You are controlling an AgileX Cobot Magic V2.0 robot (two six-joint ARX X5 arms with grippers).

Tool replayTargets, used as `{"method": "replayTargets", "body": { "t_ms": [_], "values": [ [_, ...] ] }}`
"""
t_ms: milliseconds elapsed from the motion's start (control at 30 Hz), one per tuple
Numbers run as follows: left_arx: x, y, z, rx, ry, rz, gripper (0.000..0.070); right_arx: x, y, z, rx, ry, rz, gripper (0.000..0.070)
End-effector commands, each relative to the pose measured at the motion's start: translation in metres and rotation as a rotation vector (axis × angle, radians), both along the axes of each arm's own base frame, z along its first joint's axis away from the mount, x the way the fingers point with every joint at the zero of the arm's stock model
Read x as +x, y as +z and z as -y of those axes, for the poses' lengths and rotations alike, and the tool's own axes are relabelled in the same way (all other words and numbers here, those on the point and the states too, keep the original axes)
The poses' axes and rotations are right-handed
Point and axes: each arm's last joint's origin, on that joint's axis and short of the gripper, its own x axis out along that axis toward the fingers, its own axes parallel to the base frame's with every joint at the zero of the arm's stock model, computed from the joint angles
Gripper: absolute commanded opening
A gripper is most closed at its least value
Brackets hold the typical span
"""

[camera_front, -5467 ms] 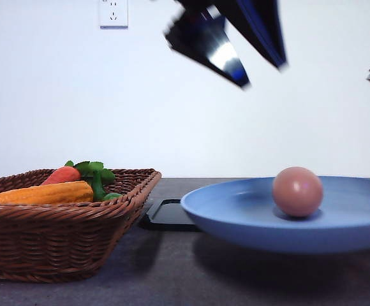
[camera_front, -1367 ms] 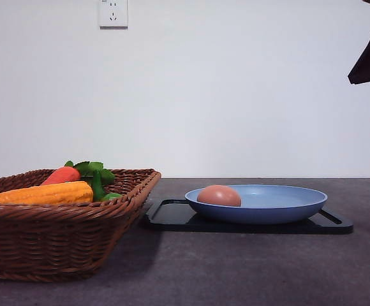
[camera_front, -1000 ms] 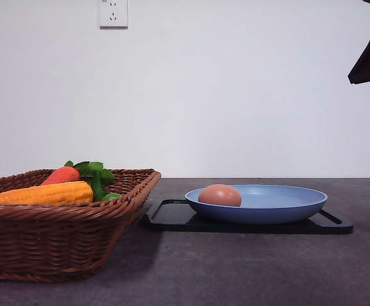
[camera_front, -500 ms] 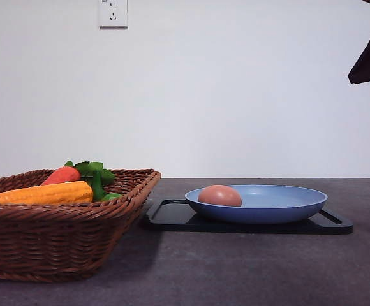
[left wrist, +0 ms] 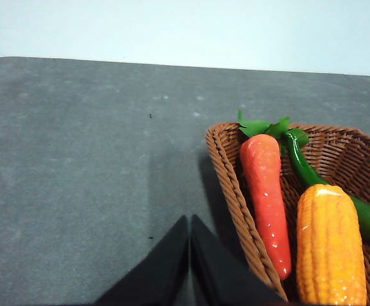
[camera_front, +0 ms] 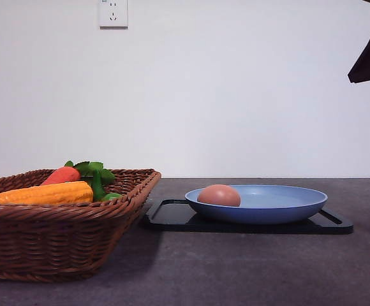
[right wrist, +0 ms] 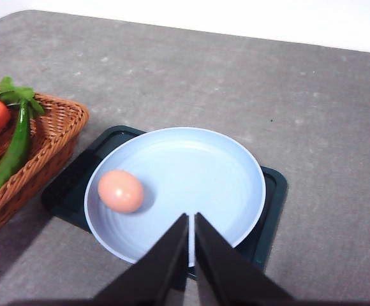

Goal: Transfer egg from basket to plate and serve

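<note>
On my front feed the egg [camera_front: 219, 195] lies in the light-blue plate [camera_front: 281, 209], close to the rim on the side toward the basket, at roughly nine o'clock of the plate's centre. The plate sits on a flat black tray [camera_front: 172, 217], and the tray rests on the grey table [camera_front: 236, 274] just beside the wicker basket [camera_front: 57, 245], which is at about nine o'clock from the tray. I cannot tell whether the tray and the basket touch.

In the basket I see an orange carrot [camera_front: 61, 174] with green leaves, a yellow corn cob [camera_front: 41, 193] lying along the near side, and a green pepper [camera_front: 98, 186] between them and the right wall. A white wall socket [camera_front: 113, 13] is at the top of the wall, at about twelve o'clock from the basket.

From my right wrist camera, the right gripper [right wrist: 192, 252] has its two dark fingers pressed together with nothing between them, held above the plate's near rim and clear of the egg [right wrist: 121, 190]. The tray [right wrist: 271, 191] shows past the plate [right wrist: 236, 166] on both sides.

From my left wrist camera, the left gripper [left wrist: 189, 255] is likewise closed and empty, poised over bare table [left wrist: 76, 159] just outside the basket [left wrist: 226, 172] wall, with the carrot [left wrist: 266, 194], corn cob [left wrist: 330, 245] and pepper [left wrist: 319, 182] inside it.
</note>
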Motion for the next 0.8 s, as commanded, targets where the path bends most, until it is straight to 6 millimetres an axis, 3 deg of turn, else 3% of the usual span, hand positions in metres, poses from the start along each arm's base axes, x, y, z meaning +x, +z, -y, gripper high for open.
{"method": "replayTargets", "body": {
  "t_ms": [0, 767],
  "values": [
    [0.0016, -0.0069, -0.0001, 0.015, -0.001, 0.001, 0.0, 0.0005, 0.0032, -0.001, 0.017, 0.0, 0.008, 0.0],
    [0.0018, -0.0057, -0.0001, 0.015, -0.001, 0.013, 0.0, 0.0007, 0.0032, -0.0008, -0.025, 0.007, 0.028, 0.0]
  ]
}}
